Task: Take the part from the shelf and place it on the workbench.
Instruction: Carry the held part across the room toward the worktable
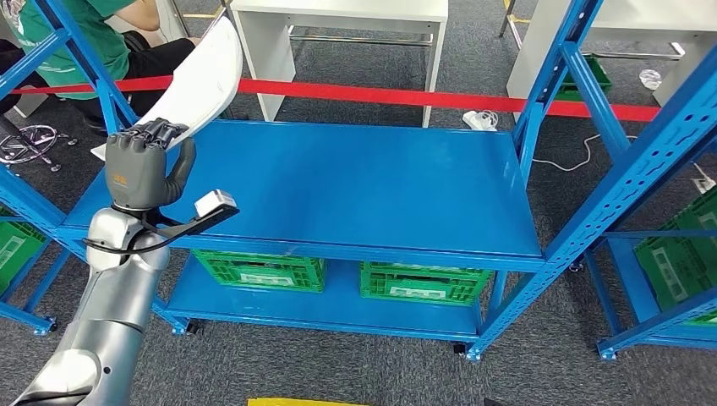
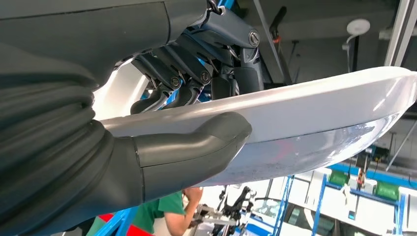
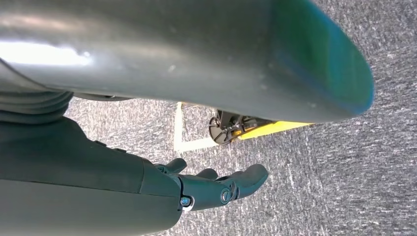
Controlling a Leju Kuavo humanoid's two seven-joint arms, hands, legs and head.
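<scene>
Left hand: the left hand (image 1: 138,165) was raised over the left end of the shelf (image 1: 355,190), its fingers wrapped round the lower end of the part (image 1: 201,80).
Part: a long, curved white panel, held up off the shelf and slanting up and away from the hand; its top edge was fully inside the head view.
Left wrist view: this showed the grip close up, the thumb (image 2: 196,147) lying along one face of the part (image 2: 314,123) and the dark fingers (image 2: 169,81) curled over the other.
Right hand: the right hand (image 3: 216,187) hung over grey carpet (image 3: 354,167), holding nothing, its fingers loosely apart and nearly straight.
Shelf: a blue top deck, with two green crates (image 1: 258,269) on the deck below.
Behind: a red tape (image 1: 440,97) ran across, and a person (image 1: 80,42) in green sat past the shelf's left post, half cut off.
Hard to make out: a yellow thing (image 3: 268,129) on the floor, mostly hidden by the robot's own body.
</scene>
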